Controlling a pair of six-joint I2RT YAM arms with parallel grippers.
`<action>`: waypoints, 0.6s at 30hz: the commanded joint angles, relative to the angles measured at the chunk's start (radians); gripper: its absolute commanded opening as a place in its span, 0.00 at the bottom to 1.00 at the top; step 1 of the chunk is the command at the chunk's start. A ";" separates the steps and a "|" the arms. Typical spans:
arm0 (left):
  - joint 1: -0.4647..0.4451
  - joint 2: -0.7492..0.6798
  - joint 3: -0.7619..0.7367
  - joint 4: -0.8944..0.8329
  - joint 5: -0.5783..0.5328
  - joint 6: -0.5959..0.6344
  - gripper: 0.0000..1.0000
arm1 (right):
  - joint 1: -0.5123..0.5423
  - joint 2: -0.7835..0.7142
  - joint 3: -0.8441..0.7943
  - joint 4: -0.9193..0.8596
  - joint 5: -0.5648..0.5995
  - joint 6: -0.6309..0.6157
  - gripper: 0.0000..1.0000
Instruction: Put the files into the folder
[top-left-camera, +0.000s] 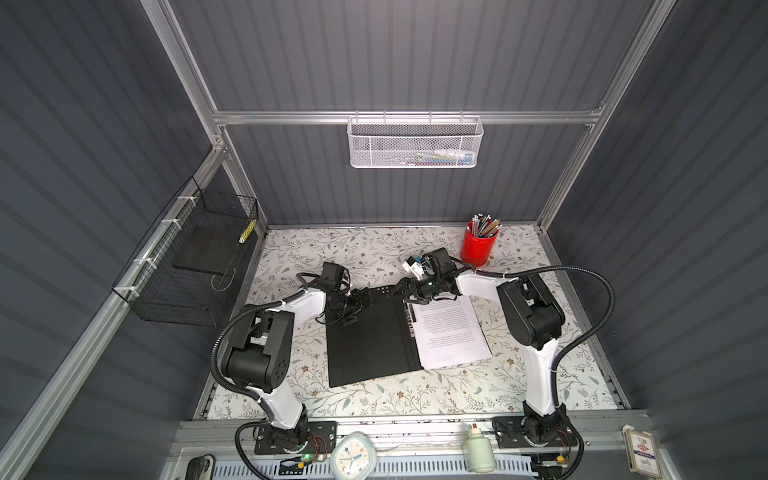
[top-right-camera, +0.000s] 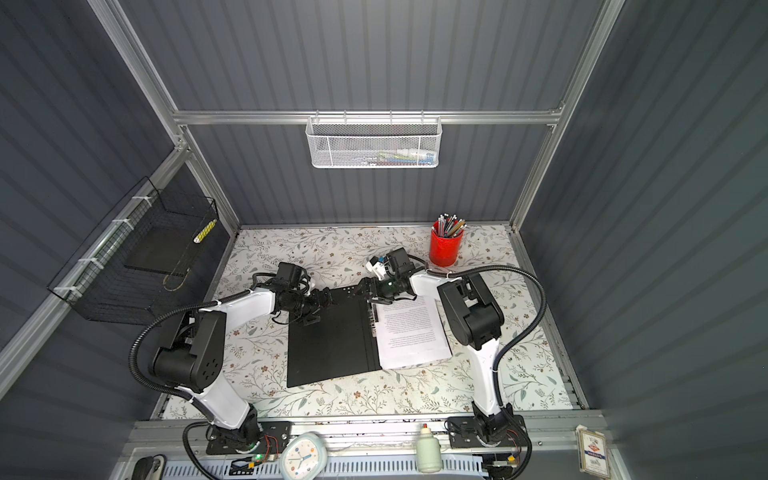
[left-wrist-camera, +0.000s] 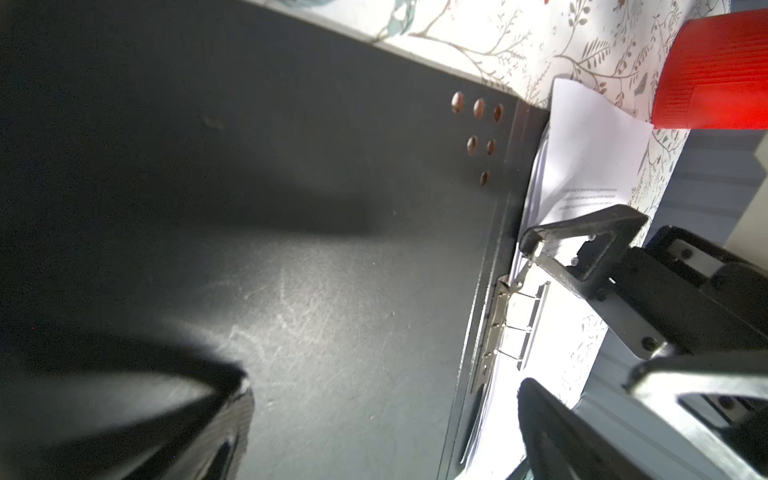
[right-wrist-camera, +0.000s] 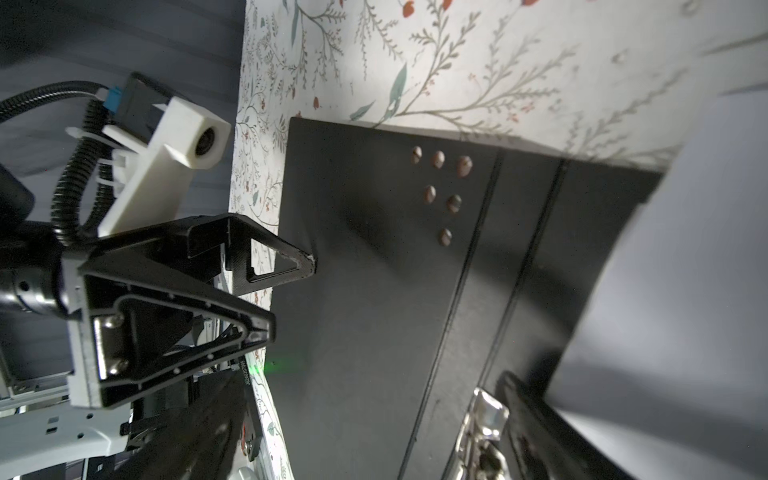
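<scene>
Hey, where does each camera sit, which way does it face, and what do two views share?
Both top views: high above the front edge, facing down on the floral table; left arm and right arm show.
Left wrist: low over the open black-lined folder, facing the metal spine clip and white printed files; own blurred finger, plus the open right gripper.
Right wrist: facing the folder's dotted corner; shows the open left gripper.
Shared: both wrist views show the dots.

Floral table (top-left-camera: 374, 399), open folder (top-left-camera: 365, 340) flat mid-table, red pencil cup (top-left-camera: 478, 249) behind
</scene>
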 joint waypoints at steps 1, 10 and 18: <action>0.003 0.018 -0.029 -0.050 -0.030 0.014 1.00 | 0.007 0.021 0.024 0.030 -0.074 0.006 0.92; 0.003 0.011 -0.017 -0.052 -0.034 0.014 1.00 | 0.016 -0.105 -0.075 0.004 -0.059 0.001 0.91; 0.003 0.006 -0.021 -0.044 -0.027 0.021 1.00 | 0.037 -0.294 -0.252 -0.017 0.001 0.023 0.89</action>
